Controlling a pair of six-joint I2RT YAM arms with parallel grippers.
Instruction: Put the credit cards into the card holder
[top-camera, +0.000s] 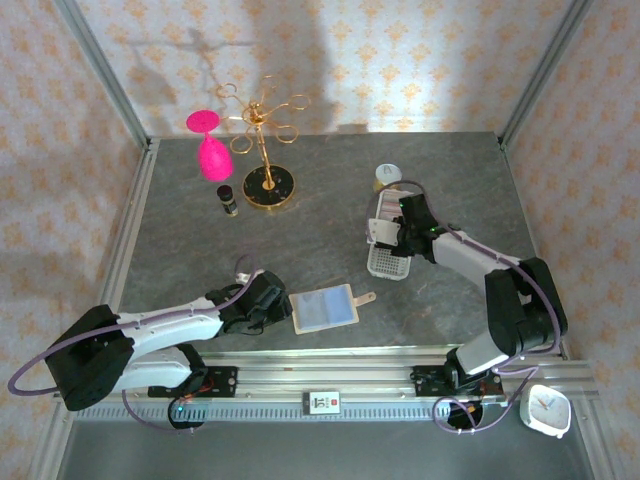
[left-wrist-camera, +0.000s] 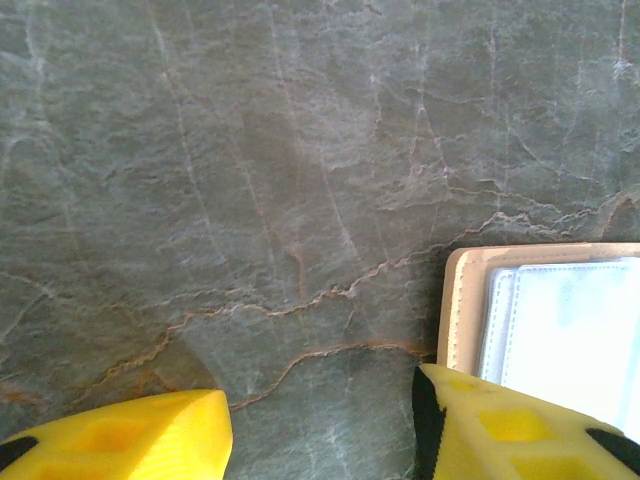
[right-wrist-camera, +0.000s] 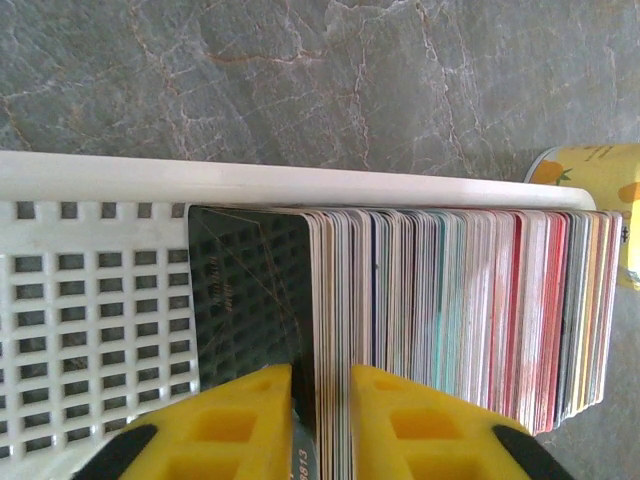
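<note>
Yellow right pincer (right-wrist-camera: 320, 378) pinches the front credit cards (right-wrist-camera: 250, 290) in the white tray (right-wrist-camera: 100, 300); left pincer (left-wrist-camera: 320, 398) gapes empty beside the card holder (left-wrist-camera: 457, 300).

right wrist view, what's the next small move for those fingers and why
Probably finish the pinch before lifting: the right gripper has its fingers either side of the dark credit card and a few pale cards behind it in the white tray, and a firm hold isn't clear yet.
</note>
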